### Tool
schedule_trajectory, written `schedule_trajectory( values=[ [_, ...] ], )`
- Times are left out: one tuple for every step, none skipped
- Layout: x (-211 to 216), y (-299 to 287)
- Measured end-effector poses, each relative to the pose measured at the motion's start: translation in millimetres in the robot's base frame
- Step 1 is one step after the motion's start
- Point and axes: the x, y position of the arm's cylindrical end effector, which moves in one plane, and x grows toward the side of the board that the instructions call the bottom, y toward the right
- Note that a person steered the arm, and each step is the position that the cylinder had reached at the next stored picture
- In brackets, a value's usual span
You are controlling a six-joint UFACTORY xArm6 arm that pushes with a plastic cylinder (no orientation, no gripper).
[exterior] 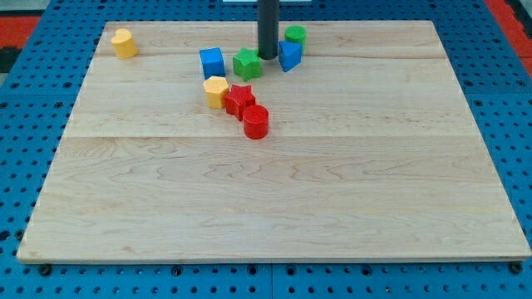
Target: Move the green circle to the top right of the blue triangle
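Note:
The green circle (295,35) sits near the view's top, just up and right of the blue triangle (289,56) and touching or almost touching it. My tip (268,56) stands just left of the blue triangle, between it and the green star (246,64). The rod leaves the triangle's left edge in view.
A blue cube (212,62) lies left of the green star. Below it sit a yellow block (216,90), a red star (239,100) and a red cylinder (255,121) in a diagonal row. A yellow heart-shaped block stands at the board's top left. The wooden board (274,199) lies on blue pegboard.

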Motion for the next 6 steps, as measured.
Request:
schedule_trajectory(
  values=[
    [-35.5, 11.1],
    [-52.1, 78.4],
    [0.6, 128.5],
    [31.9, 137.8],
    [-26.1, 181.5],
    [-69.0, 124.3]
  ],
)
